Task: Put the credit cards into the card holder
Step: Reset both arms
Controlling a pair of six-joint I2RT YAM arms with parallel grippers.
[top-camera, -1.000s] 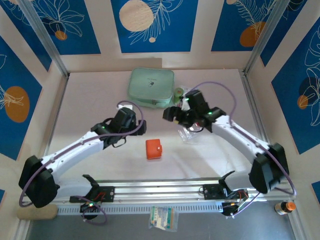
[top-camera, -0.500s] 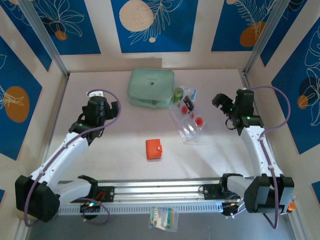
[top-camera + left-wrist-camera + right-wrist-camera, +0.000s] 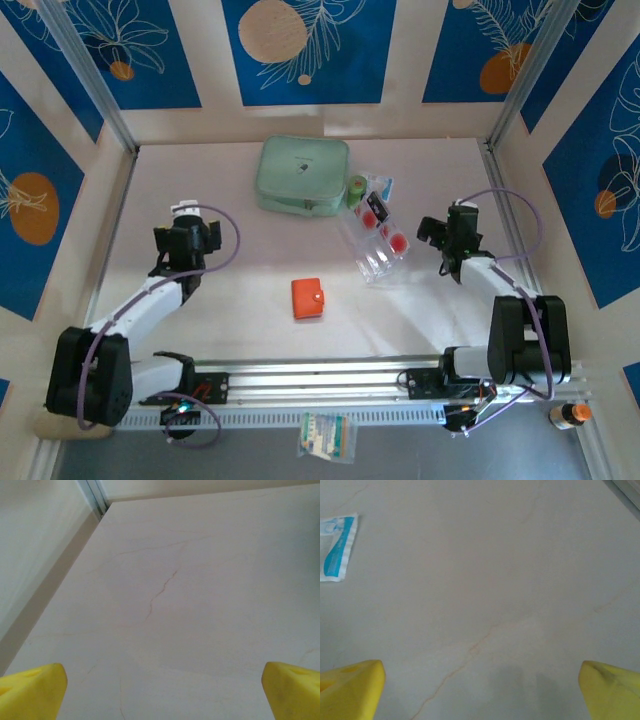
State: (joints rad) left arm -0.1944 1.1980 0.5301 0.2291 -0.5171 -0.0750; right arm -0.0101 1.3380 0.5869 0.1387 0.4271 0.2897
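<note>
The closed orange-red card holder (image 3: pixel 307 297) lies flat at the table's middle, with neither arm near it. The credit cards (image 3: pixel 383 229), pale with red circles, sit inside a clear plastic tray (image 3: pixel 372 260) to its upper right. My left gripper (image 3: pixel 186 232) is open over bare table far to the left. In the left wrist view its yellow fingertips (image 3: pixel 31 690) stand wide apart with nothing between them. My right gripper (image 3: pixel 448 226) is open just right of the tray. Its yellow fingertips (image 3: pixel 350 687) are spread over bare tabletop.
A mint-green zip case (image 3: pixel 301 175) lies at the back centre with a small green roll (image 3: pixel 357 185) beside it. A blue-and-white packet (image 3: pixel 337 547) lies by the tray's far end. The cell's walls and a metal rail (image 3: pixel 330 375) bound the table.
Both arms have drawn back from the middle of the table to the sides. The right gripper left the tray area and opened a little wider.
</note>
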